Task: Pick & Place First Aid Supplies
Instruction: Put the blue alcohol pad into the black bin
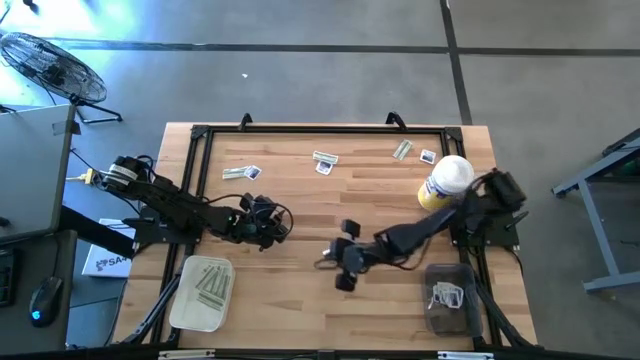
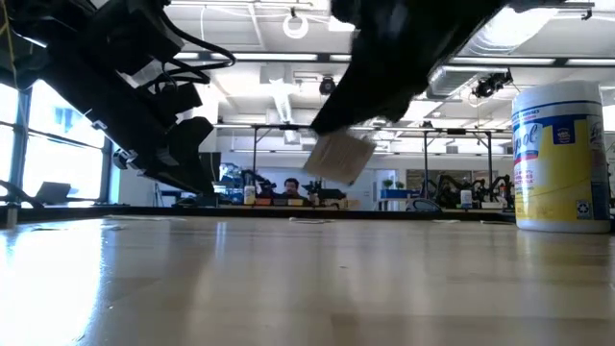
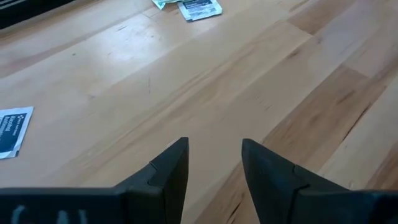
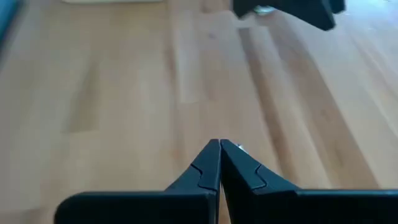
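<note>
On the wooden table [image 1: 300, 210], left of the yellow bottle [image 1: 444, 183], the right gripper [image 4: 219, 149] pinches a small packet [image 2: 341, 157], while the left gripper [image 3: 214, 155] waits with fingers apart.

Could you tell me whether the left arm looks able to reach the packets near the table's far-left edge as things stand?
Probably yes: the left gripper is open and empty, and only bare table lies between it and the packets; the right gripper is off to the side.
</note>
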You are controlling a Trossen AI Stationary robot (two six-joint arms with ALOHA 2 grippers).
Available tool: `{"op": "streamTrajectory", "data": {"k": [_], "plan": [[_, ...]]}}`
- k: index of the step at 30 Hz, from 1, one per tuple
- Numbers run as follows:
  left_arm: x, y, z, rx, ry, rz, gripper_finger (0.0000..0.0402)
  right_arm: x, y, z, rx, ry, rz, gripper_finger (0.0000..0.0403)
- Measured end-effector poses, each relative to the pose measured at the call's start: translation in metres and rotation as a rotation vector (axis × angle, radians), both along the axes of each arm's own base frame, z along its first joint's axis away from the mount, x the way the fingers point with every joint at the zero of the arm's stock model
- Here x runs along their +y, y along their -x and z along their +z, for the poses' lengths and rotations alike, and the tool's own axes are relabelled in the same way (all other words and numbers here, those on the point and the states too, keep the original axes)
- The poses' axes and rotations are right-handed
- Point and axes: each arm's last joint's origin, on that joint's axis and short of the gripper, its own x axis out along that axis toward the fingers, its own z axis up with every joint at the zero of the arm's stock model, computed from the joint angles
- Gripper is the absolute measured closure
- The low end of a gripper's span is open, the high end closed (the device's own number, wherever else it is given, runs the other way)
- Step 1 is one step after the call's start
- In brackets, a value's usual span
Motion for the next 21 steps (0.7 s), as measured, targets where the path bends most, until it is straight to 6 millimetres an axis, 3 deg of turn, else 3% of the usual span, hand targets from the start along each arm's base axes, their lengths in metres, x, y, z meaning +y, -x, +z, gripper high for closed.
{"op": "streamTrajectory", "data": {"k": [5, 12, 17, 21], "plan": [[0.0, 0.0, 0.0, 0.004, -0.001, 0.0, 0.0254, 0.023, 0.032, 0.027, 0.048, -0.092, 0.023, 0.0401], [0.0, 0.001, -0.001, 0.015, 0.001, -0.003, 0.0254, 0.053, 0.097, 0.061, 0.235, -0.295, 0.082, 0.0402], [0.0, 0.001, -0.001, 0.014, 0.002, -0.003, 0.0254, 0.071, 0.153, 0.075, 0.408, -0.428, -0.026, 0.0402], [0.0, 0.001, -0.001, 0.009, 0.005, 0.001, 0.0254, 0.081, 0.194, 0.074, 0.541, -0.43, -0.162, 0.0402]]}}
